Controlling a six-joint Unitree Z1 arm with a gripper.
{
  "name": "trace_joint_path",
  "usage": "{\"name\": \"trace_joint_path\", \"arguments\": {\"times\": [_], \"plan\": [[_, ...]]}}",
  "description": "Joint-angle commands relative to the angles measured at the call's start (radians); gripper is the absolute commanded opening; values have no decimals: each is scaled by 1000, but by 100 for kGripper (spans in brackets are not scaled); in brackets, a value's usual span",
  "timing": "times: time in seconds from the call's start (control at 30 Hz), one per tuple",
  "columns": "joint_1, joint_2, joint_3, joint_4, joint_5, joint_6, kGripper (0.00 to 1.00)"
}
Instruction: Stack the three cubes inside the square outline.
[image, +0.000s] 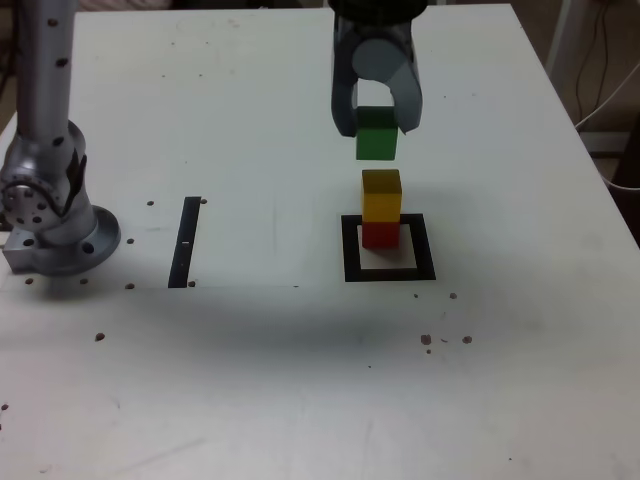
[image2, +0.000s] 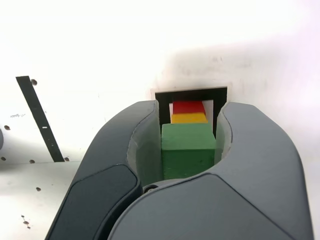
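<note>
Exterior view showed the gripper (image: 377, 128) with its fingers (image: 345, 112) pinching the green cube (image: 377, 138), which hung in the air directly above the square outline (image: 389, 249) and clear of the stack below. Inside the square outline, toward its far edge, the red cube (image: 380, 234) sat on the pale centre with the yellow cube (image: 381, 194) resting on top of it. Well to the exterior view's left of the outline, a black strip (image: 185, 242) lay on the white bench (image: 300, 380).
</note>
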Motion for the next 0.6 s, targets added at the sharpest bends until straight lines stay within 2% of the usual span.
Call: {"name": "trace_joint_path", "arguments": {"times": [0.0, 0.2, 0.57], "plan": [[-22, -7, 10, 0, 0, -12, 8], [-74, -14, 29, -8, 2, -51, 8], [-79, -17, 38, -49, 30, -56, 9]]}}
